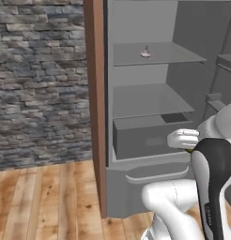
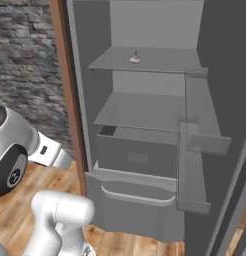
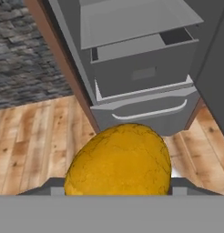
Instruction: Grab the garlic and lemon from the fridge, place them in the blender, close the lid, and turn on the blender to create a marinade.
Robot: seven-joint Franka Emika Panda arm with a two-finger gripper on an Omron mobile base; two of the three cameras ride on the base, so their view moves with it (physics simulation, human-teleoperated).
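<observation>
A yellow-orange lemon sits large in the hand view, and my gripper is shut on it, with a grey fingertip showing at each side. The gripper hangs in front of the open fridge, outside it, level with the grey drawer. The garlic, a small pale bulb, stands on the upper shelf, well above and behind the gripper; the garlic is untouched. The blender and the lid are out of view.
The fridge's brown wooden frame stands left of the opening, with a stone wall beyond it. The open door with its shelves is on the right. Wooden floor lies below.
</observation>
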